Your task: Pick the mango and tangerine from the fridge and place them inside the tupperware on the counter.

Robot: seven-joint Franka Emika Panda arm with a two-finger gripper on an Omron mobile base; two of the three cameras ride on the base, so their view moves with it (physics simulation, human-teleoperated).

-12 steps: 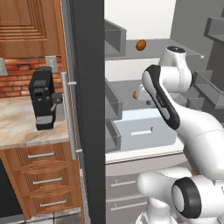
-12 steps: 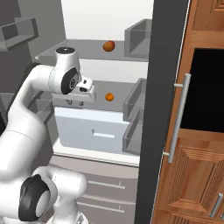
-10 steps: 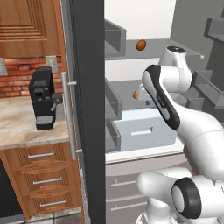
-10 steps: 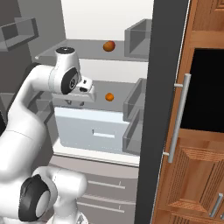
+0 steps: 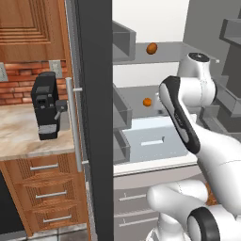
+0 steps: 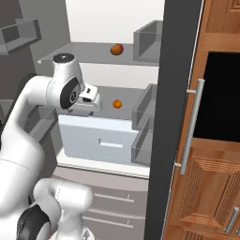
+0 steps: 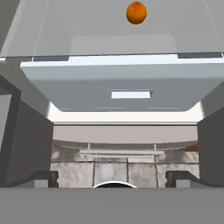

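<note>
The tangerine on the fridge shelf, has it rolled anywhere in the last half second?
No. The tangerine sits at the same spot on the middle shelf, above the pale drawer, as before.

Inside the open fridge [image 6: 161, 117], the mango [image 6: 116, 48] sits on the upper shelf and the tangerine [image 6: 117, 104] on the shelf below, just beside the white arm's hand, above the pale drawer [image 6: 101, 140].
</note>
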